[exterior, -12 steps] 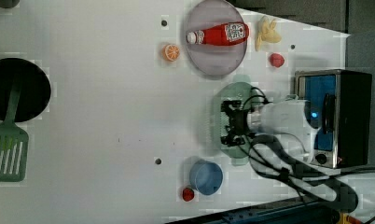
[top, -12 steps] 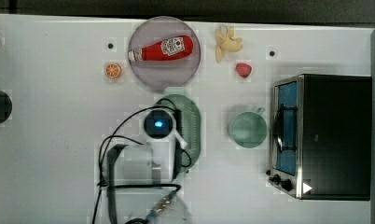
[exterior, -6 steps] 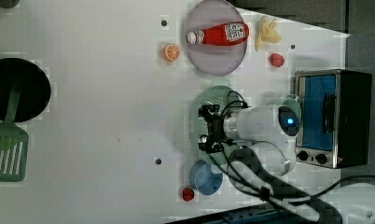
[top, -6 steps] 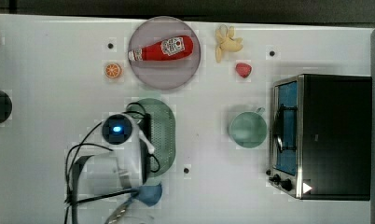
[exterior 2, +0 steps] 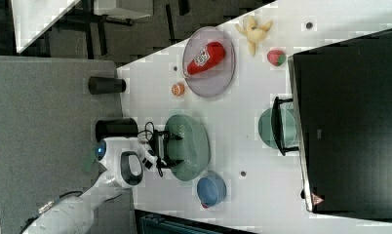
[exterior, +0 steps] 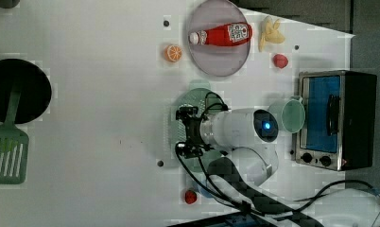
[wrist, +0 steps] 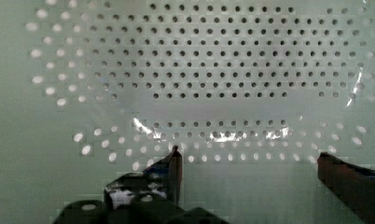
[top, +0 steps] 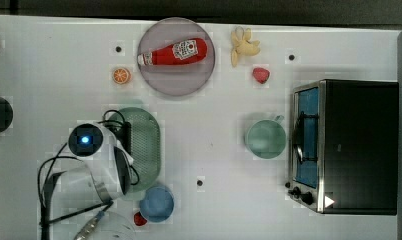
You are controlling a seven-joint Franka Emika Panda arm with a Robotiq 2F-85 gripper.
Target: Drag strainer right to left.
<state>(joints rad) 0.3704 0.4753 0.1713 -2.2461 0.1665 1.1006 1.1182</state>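
**Mint strainer on the slide, jaws wide inside it**

White tabletop (top: 214, 200) first, and it's busy. Biggest on it, the black-and-silver toaster oven (top: 349, 145) at the top view's right edge. Next, the pale mint-green oval plastic strainer (top: 144, 145), left of centre and nearer the top view's bottom edge, with the round blue bowl (top: 156, 203) just beside its lower end. The round grey plate (top: 176, 57) carries a red ketchup bottle (top: 171, 52) near the top view's far edge. Down in the strainer sits the black gripper (wrist: 248, 163), fingers (wrist: 174, 165) spread wide above the perforated floor, clamping nothing. My call: keep pressing low and push level, or the basin may pivot into that bowl.
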